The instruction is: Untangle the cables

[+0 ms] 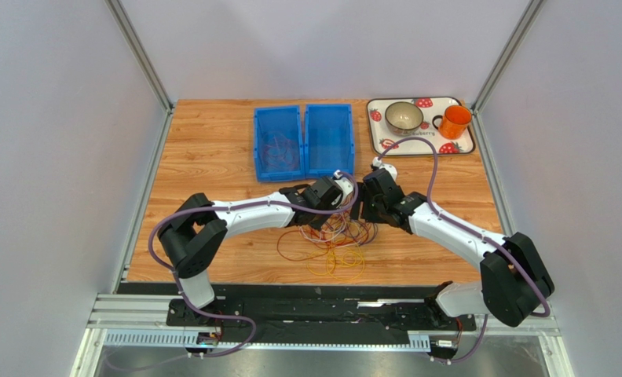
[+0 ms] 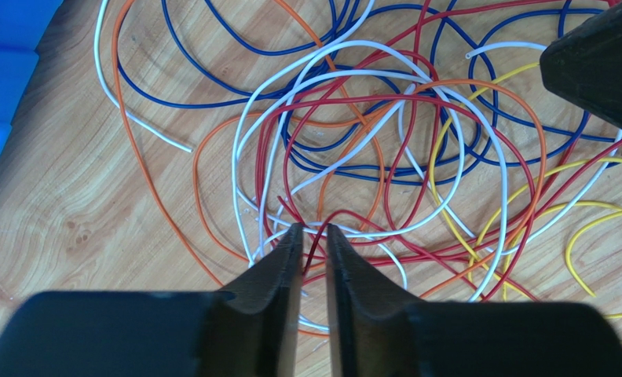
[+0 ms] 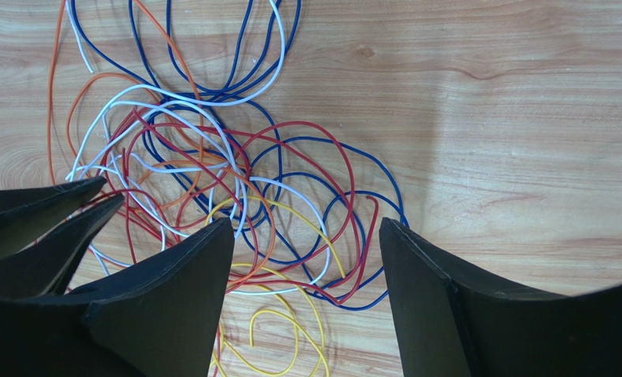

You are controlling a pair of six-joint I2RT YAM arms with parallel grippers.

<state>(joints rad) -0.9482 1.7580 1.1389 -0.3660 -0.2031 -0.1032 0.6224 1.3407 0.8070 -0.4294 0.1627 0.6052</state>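
Observation:
The cables lie in a loose tangle of red, white, orange, blue and yellow loops on the wooden table, between the two arms. My left gripper is low over the tangle. Its jaws stand a narrow gap apart, and a red cable runs up between them without being pinched. My right gripper hovers wide open over the blue, red and yellow loops, with nothing held. From above, the left gripper and right gripper nearly meet tip to tip.
Two blue bins stand behind the tangle; the left one holds some thin wires. A strawberry-print tray at the back right carries a bowl and an orange mug. A bin corner shows in the left wrist view.

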